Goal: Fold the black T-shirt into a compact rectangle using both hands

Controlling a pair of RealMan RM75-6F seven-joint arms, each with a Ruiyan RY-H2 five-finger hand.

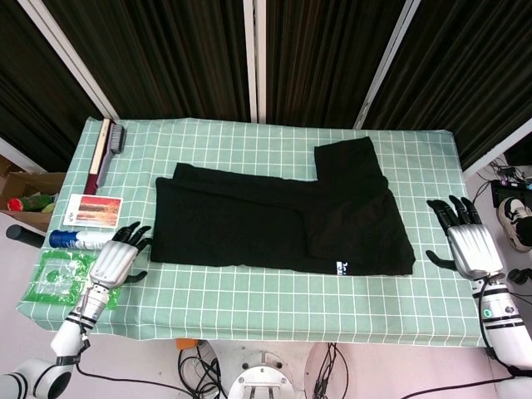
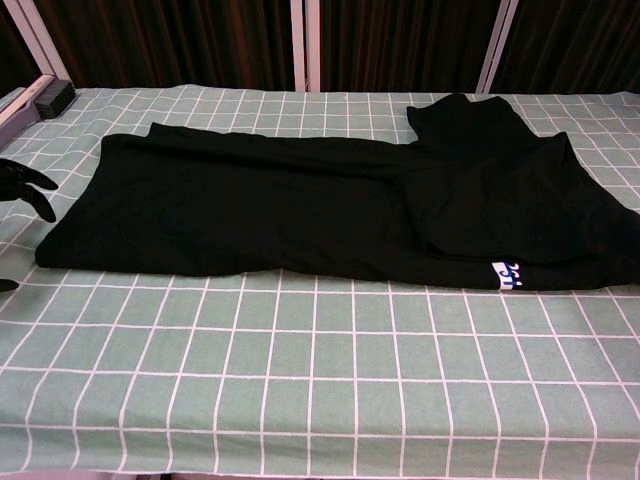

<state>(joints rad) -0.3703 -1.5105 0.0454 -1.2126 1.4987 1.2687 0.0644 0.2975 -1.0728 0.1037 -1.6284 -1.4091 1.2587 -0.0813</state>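
Note:
The black T-shirt (image 1: 274, 220) lies partly folded across the green checked table (image 1: 249, 303), a long flat band with a sleeve sticking out toward the back right and a small white-blue label near its front right corner. In the chest view the T-shirt (image 2: 330, 205) fills the middle of the cloth. My left hand (image 1: 115, 262) hovers open at the table's front left, just left of the shirt's front corner; only its dark fingertips (image 2: 25, 185) show in the chest view. My right hand (image 1: 467, 246) is open over the table's right edge, clear of the shirt.
Along the left side lie a brush (image 1: 104, 150), a printed card (image 1: 91, 209), a blue-capped tube (image 1: 79, 239) and a green packet (image 1: 54, 278). Dark curtains hang behind the table. A box sits on the floor at far left.

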